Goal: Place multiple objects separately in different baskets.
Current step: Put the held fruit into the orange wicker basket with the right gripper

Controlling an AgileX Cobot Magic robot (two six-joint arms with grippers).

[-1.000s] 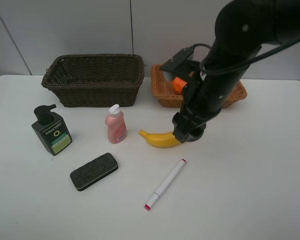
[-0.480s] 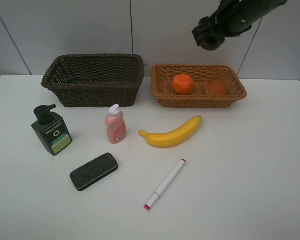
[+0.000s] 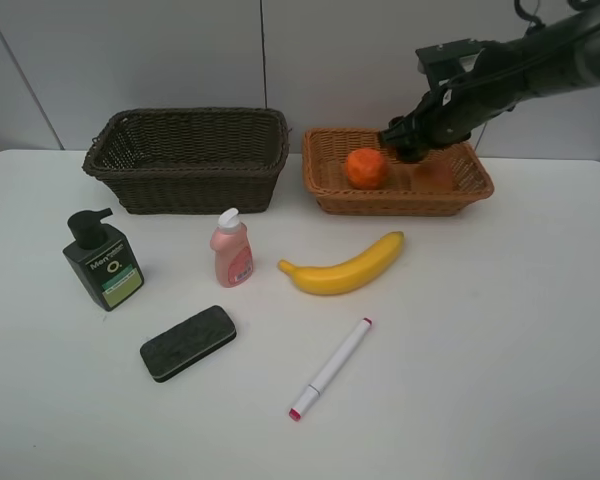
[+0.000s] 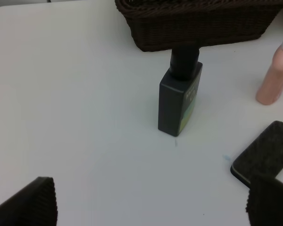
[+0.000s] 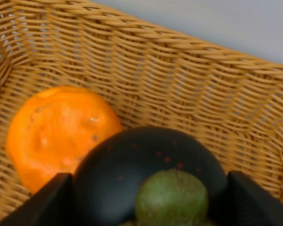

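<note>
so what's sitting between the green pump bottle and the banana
The small pink bottle stands upright between the pump bottle and the banana; the exterior high view shows it.

Part of the dark mangosteen (image 5: 151, 174) off-frame; overhead, probably hidden between jaws.

A plain white bench (image 3: 500, 350) fills the foreground, backed by a pale grey panelled wall (image 3: 160, 50) split by a thin dark vertical seam (image 3: 263, 55), under soft, even light
</note>
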